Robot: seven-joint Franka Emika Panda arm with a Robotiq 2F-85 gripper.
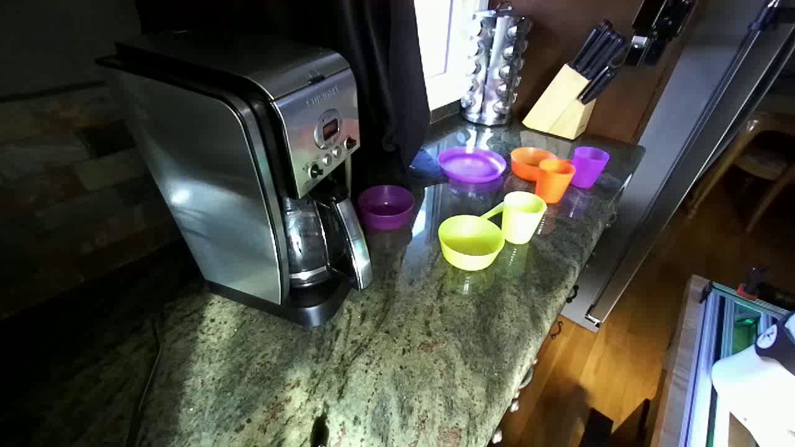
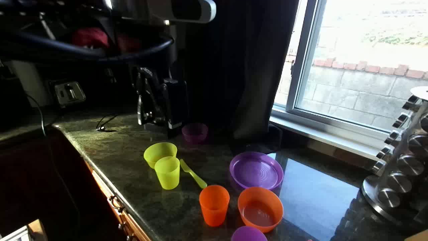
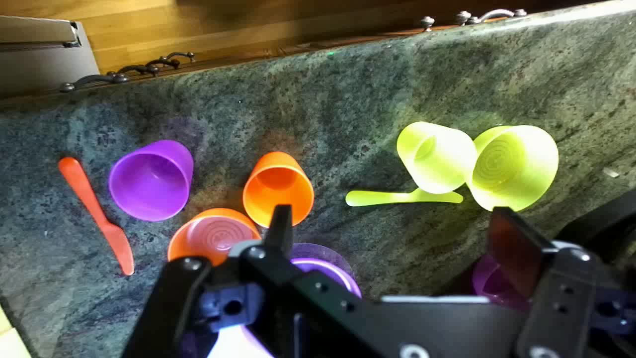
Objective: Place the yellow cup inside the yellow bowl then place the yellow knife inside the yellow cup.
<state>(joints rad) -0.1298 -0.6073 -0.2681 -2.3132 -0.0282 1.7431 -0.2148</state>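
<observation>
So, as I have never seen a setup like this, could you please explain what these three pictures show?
The machine is a robot arm ending in a two-fingered hand. Two pictures come from cameras standing outside the robot, looking at the scene from different places. The remaining one comes from a camera on the wrist, which is why the hand fills its lower part.

On the counter, a yellow cup stands beside a yellow bowl, with a yellow knife close by. There are also an orange cup, orange bowl, orange knife, purple cup, purple plate, purple bowl and a coffee maker.

The hand is open and holds nothing.
</observation>
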